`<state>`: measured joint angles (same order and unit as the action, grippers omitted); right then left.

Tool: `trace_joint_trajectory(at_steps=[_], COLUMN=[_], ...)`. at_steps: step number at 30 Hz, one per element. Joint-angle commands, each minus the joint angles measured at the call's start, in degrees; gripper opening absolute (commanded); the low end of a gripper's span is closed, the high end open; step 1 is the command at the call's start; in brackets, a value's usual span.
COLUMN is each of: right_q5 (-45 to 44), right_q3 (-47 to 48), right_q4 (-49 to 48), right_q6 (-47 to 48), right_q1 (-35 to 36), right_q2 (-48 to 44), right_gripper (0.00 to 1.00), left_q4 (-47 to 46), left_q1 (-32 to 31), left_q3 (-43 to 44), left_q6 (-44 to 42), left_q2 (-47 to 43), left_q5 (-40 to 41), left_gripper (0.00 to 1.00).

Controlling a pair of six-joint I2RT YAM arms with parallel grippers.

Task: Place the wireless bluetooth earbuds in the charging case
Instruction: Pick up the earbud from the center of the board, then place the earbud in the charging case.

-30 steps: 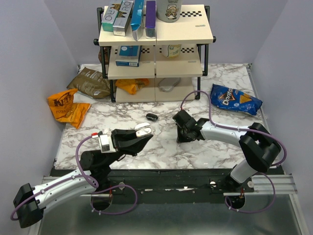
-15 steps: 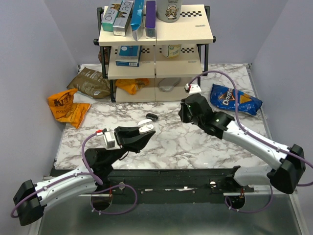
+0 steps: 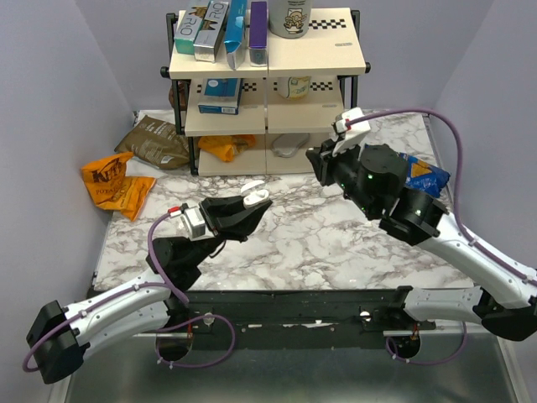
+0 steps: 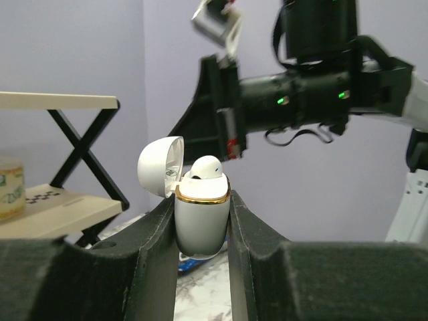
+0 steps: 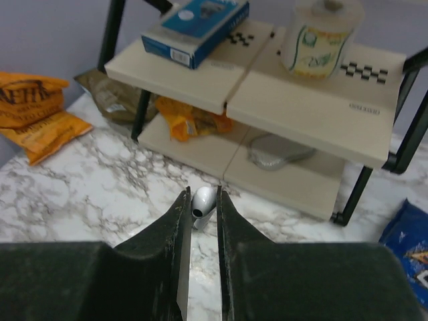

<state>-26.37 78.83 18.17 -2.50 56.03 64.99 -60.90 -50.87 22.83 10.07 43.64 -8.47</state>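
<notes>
A small white oval charging case (image 4: 200,224) w/ gold rim is clamped upright in the left gripper (image 4: 202,208), raised over the marble table (image 3: 319,243) mid-left. Its lid is swung open and one white earbud (image 4: 206,167) is seated inside. A second white earbud (image 5: 202,200) is pinched in the narrow right gripper (image 5: 200,196), held nr the far shelf rack (image 3: 268,92).

White charging case (image 4: 202,224), gold rim, upright, lid hinged open, white earbud (image 4: 206,167) seated inside; second earbud (image 5: 202,200) whitish, held apart.
</notes>
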Motion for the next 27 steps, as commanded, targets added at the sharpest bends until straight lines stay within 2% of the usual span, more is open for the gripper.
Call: trace_joint_trajectory(at_steps=[1, 6, 10, 17, 27], right_q5=[2.1, 10.4, 12.0, 9.1, 9.4], right_q3=[4.7, 6.4, 5.6, 4.2, 1.0], right_q4=[-1.3, -1.3, -2.5, -8.8, -13.0], right_q6=[7.6, 9.2, 13.1, 18.1, 18.6], right_q1=[3.9, 6.6, 8.8, 13.2, 14.2], right_q2=[-2.8, -4.6, -5.0, -4.1, -1.8], right_gripper=[0.01, 0.01, 0.01, 0.01, 0.01], left_q4=[-4.2, -6.3, -7.4, -9.2, -9.3], left_q1=[3.6, 5.3, 6.0, 6.8, 7.1], left_q3=[3.8, 6.3, 9.2, 13.1, 14.8], left_q6=[0.5, 1.9, 3.5, 6.8, 8.2], left_q2=[3.2, 6.9, 10.8, 16.0, 18.9], left_q5=[-5.7, -9.5, -12.5, -15.3, -16.0], left_gripper=[0.00, 0.00, 0.00, 0.00, 0.00])
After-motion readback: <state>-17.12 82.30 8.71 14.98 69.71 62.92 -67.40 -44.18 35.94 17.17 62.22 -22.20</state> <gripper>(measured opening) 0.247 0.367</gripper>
